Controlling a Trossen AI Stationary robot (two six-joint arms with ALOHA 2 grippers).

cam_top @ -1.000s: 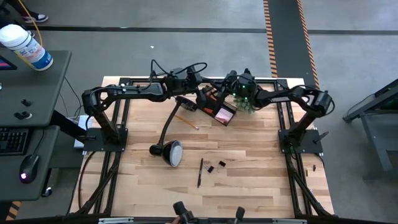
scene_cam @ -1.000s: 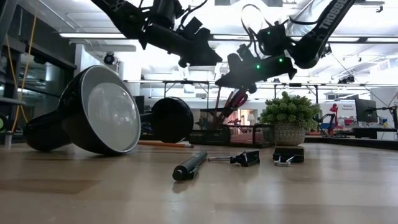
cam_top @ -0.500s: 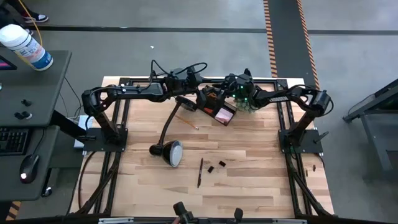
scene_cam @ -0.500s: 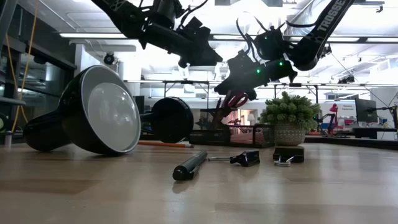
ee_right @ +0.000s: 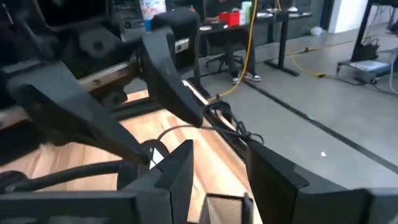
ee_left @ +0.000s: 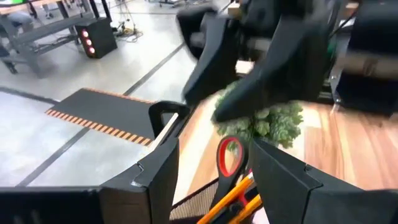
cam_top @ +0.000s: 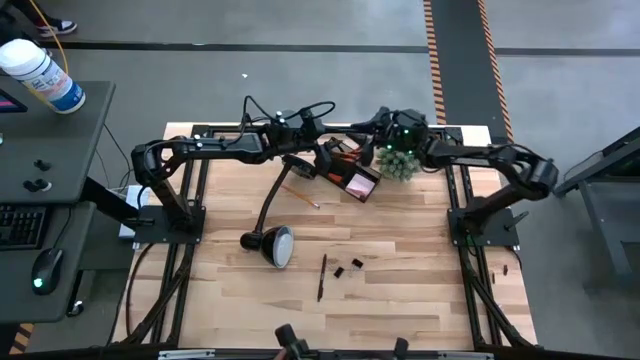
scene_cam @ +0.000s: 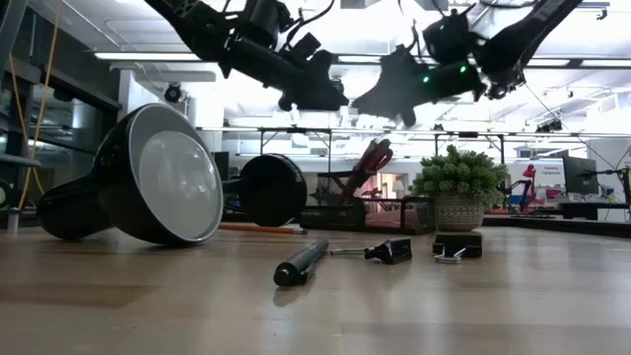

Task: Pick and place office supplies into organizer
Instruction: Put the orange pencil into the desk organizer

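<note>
The dark mesh organizer (cam_top: 345, 172) stands at the table's far middle, with a pink sticky-note pad (cam_top: 361, 184) in its lower tray. Orange-handled scissors (scene_cam: 373, 158) stand in its cup, handles up, beside yellow-orange pencils (ee_left: 244, 200). My left gripper (cam_top: 322, 148) hovers open above the organizer's left side. My right gripper (cam_top: 368, 143) hangs open above the scissors' handles (ee_left: 229, 155), clear of them. On the near table lie a black pen (cam_top: 322, 277), two black binder clips (cam_top: 339, 271) (cam_top: 356, 263), and farther back a pencil (cam_top: 300, 195).
A black desk lamp (cam_top: 270, 242) lies tipped over at the table's left middle, its base (cam_top: 298, 166) next to the organizer. A green potted plant (cam_top: 398, 163) stands just right of the organizer, below my right arm. Bare wood spreads along the near and right sides.
My right gripper has let go of the scissors and gone up a little, still above the organizer. The scissors stay standing in the organizer's cup, handles up.
</note>
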